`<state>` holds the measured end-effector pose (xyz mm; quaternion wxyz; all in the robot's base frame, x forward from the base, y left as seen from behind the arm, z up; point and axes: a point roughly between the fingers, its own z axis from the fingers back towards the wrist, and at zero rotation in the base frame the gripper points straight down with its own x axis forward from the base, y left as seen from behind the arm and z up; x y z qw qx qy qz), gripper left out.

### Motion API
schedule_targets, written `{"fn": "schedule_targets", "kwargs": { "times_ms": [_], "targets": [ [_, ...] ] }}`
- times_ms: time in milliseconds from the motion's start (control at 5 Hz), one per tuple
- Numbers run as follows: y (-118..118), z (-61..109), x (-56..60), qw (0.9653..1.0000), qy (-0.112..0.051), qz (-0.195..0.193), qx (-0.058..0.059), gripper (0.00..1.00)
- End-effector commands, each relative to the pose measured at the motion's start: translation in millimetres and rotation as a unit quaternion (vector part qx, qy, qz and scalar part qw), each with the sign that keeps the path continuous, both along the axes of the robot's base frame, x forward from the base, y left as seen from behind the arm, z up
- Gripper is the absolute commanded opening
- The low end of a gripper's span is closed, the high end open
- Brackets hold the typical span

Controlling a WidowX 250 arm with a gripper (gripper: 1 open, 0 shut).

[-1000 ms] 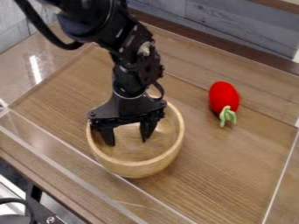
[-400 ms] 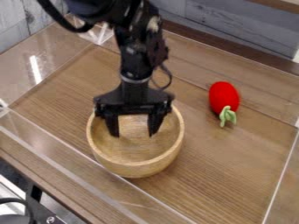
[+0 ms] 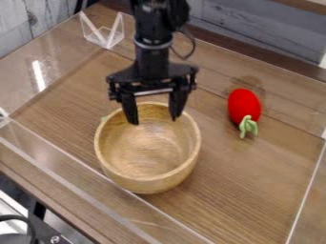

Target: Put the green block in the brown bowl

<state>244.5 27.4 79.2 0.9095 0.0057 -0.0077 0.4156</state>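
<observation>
Sitting below the open jaws is the brown bowl (image 3: 147, 157).

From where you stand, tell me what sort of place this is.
Probably a robot test bench made up like a tabletop: a wooden work surface, a black robot arm over it, and a red strawberry-shaped toy.

Single view: above table, looking obliquely down, whole bowl (image 3: 148, 152) framed.
</observation>
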Motion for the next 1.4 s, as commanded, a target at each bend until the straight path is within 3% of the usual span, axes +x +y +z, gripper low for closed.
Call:
{"fn": "schedule_targets", "kwargs": {
  "times_ms": [0, 200, 800, 1000, 1200],
  "targets": [
    [8.1, 14.1, 2.3, 0.9992, -0.025, 0.030, 0.002, 0.00],
    [8.7, 13.5, -6.6, 0.9982, -0.021, 0.055, 0.001, 0.00],
    [-7.3, -7.0, -28.1, 0.9998, -0.004, 0.020, 0.007, 0.00],
    [-10.7, -9.0, -32.6, 1.0000, 0.002, -0.002, 0.009, 1.00],
    [-13.4, -9.4, -36.2, 0.9997, 0.008, -0.023, 0.010, 1.00]
  ]
}}
